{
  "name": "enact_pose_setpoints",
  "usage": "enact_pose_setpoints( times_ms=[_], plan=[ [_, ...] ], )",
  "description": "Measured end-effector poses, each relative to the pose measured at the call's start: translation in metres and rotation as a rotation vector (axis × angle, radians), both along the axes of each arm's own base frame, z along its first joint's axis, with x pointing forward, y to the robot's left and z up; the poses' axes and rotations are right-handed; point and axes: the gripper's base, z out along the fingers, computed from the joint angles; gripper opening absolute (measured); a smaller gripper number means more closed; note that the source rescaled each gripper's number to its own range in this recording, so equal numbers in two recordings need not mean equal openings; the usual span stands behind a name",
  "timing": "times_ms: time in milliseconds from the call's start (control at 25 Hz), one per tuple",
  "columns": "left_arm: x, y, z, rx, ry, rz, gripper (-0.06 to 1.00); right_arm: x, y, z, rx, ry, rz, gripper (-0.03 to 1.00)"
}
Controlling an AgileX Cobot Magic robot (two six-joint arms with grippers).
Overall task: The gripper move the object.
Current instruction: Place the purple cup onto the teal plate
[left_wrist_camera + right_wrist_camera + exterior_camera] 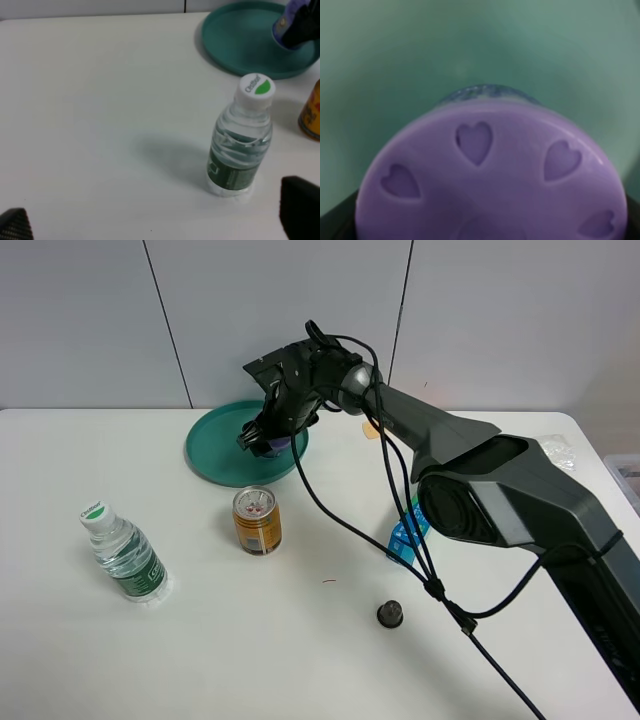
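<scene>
The lavender-purple jar (277, 445) sits in the claw of my right gripper (262, 434), over the right part of the teal plate (215, 445). I cannot tell whether the jar touches the plate. In the right wrist view its lid (490, 170), dimpled with hearts, fills the frame with teal plate behind it. In the left wrist view the jar (290, 17) shows at the far plate (240, 40), with the black claw on it. My left gripper (157, 220) is open and empty above the bare table, near the water bottle (240, 145).
A gold drink can (257, 520) stands just in front of the plate. A water bottle (122, 552) stands at the left. A tiny dark capsule (390, 614) and a blue packet (408, 535) lie right of centre, under the right arm's cables.
</scene>
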Motion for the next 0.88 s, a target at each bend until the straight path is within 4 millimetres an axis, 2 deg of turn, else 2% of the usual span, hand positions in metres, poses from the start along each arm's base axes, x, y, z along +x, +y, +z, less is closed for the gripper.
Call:
enact_pose_setpoints(
  times_ms=[680,720,760,840,880],
  plan=[
    [0.0000,0.0000,0.0000,0.000,0.000,0.000,1.00,-0.0007,-0.0010,-0.0007,-0.014,0.008,0.002,0.00],
    [0.0000,0.0000,0.0000,0.000,0.000,0.000,1.00,-0.0003,-0.0008,-0.0005,-0.011,0.003,0.001,0.04],
    [0.0000,0.0000,0.0000,0.000,0.000,0.000,1.00,0.0003,-0.0004,0.0000,-0.005,-0.005,0.001,0.13],
    [0.0000,0.0000,0.0000,0.000,0.000,0.000,1.00,0.0019,0.0006,0.0019,0.009,-0.026,-0.001,0.38],
    [0.0000,0.0000,0.0000,0.000,0.000,0.000,1.00,0.0026,0.0010,0.0030,0.016,-0.035,-0.002,0.44]
  ],
)
